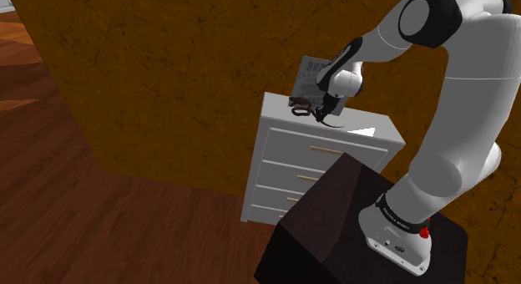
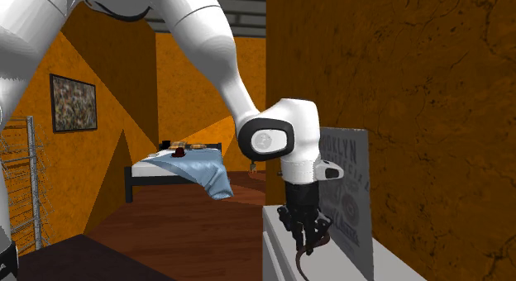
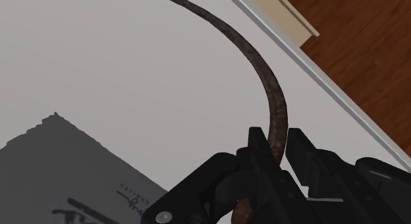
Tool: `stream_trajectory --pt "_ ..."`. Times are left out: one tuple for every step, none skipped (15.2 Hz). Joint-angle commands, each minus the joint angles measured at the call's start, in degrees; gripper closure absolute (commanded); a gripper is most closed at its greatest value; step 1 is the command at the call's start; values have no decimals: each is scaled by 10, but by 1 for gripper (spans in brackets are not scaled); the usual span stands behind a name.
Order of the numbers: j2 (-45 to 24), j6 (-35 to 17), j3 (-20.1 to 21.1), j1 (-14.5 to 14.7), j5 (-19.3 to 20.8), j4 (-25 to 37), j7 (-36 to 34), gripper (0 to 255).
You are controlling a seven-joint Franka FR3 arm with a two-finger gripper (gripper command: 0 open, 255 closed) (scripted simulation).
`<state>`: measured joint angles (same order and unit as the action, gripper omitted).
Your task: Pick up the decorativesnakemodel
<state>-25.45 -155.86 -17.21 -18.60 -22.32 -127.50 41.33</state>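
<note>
the gripper [image 3: 276,147], low in the frame's middle, is clamped on the thin brown snake model [image 3: 263,78], which curves toward the upper left over the white dresser [image 3: 132,71] top. at the shoulder view's centre, the dresser's drawers [image 1: 321,150] are all closed.

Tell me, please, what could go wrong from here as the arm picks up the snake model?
1. The tool clasps the thin snake model on a narrow stretch, with its long curve reaching away, so it could twist or slip out during the lift.
2. The leaning sign stands close behind the tool; a swinging tail might knock it.
3. The grasp is near the edge of the dresser, so a dropped snake could land on the floor.
</note>
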Motion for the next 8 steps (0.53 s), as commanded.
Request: stream_trajectory --pt "11 9 -7 5 8 -2 -6 255" --pt "18 14 -11 8 13 -3 -10 255" --pt "25 20 -15 12 18 -4 -14 255" --pt "32 26 -20 15 24 -5 -18 255" --pt "39 32 -24 18 29 -6 -22 255" --pt "46 37 -27 20 35 -7 -26 255" --pt "53 43 -31 23 40 -8 -31 255" --pt "60 49 -35 26 46 -8 -35 255"
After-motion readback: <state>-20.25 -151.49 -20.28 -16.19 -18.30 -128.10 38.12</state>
